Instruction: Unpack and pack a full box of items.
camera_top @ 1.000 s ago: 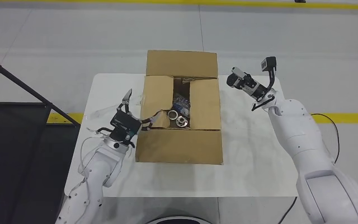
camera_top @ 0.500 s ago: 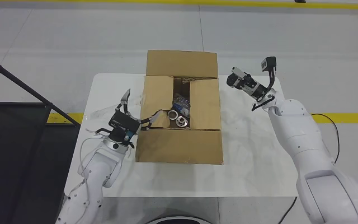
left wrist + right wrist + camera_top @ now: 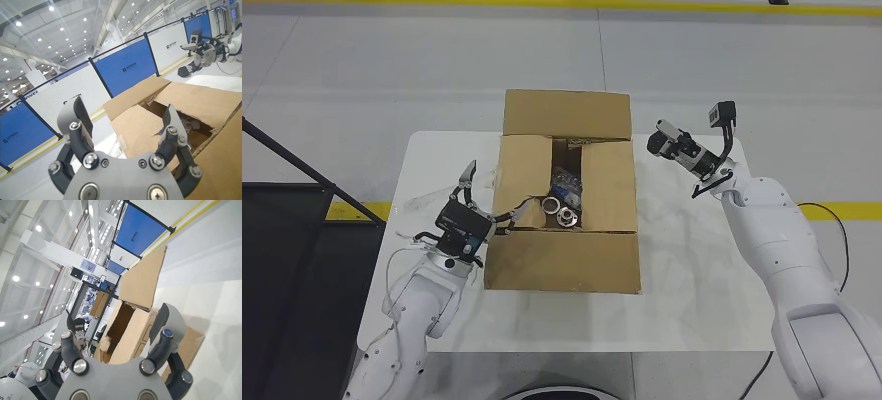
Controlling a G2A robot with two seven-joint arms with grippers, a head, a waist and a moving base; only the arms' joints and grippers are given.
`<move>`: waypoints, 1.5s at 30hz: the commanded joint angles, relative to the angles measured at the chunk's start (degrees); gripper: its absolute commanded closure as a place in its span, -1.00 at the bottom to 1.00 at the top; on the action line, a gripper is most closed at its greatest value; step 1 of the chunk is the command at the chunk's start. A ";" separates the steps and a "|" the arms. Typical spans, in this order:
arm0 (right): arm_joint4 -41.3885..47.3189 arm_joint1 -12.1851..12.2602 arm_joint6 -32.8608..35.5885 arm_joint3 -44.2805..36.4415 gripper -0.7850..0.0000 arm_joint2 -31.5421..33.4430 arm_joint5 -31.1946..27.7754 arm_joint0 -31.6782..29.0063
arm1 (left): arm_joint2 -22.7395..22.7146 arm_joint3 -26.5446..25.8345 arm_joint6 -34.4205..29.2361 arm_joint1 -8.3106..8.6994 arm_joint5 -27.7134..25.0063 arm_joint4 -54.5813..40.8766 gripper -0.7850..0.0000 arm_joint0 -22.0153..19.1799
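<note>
A brown cardboard box [image 3: 562, 225] stands in the middle of the white table [image 3: 692, 290], its flaps partly open. Metal rings [image 3: 559, 210] and other small items [image 3: 567, 185] lie inside. My left gripper [image 3: 482, 195] is open at the box's left side, one finger over the left flap [image 3: 140, 130], nothing between the fingers [image 3: 83, 113]. My right gripper [image 3: 660, 140] hovers open and empty off the box's far right corner; the left wrist view shows it beyond the box [image 3: 189, 60]. In the right wrist view the box [image 3: 136, 321] lies past my right gripper [image 3: 115, 321].
The box's far flap [image 3: 567, 113] stands up at the back. Bare table lies right of and in front of the box. A black frame [image 3: 302, 165] stands off the table's left edge. Blue and white partition panels [image 3: 121, 70] ring the area.
My left gripper has crept very slightly toward the front along the box's side. The right arm has not moved.
</note>
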 commanded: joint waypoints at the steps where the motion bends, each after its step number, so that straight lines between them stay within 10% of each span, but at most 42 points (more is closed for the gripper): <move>1: 0.00 0.00 0.00 0.00 -1.00 0.00 0.00 0.00 | 0.02 0.02 -0.01 0.00 -0.01 0.01 -1.00 -0.02; 13: 1.77 0.92 2.62 -9.98 -1.00 2.36 -6.50 -4.99 | 3.27 -2.35 -12.86 -0.63 -5.67 -8.96 -1.00 -5.33; 21: 10.02 6.25 10.34 -22.50 -1.00 9.03 1.16 -11.10 | 6.24 -1.44 -28.51 -1.36 -12.11 -24.79 -1.00 -12.63; 36: 11.54 8.89 14.81 -23.88 -1.00 12.85 5.64 -12.75 | 6.81 0.41 -35.37 -1.59 -12.85 -33.38 -1.00 -14.60; 45: 14.82 9.51 13.75 -27.04 -1.00 16.03 6.75 -16.18 | 11.55 9.38 -47.60 -3.00 -8.90 -52.50 -1.00 -23.80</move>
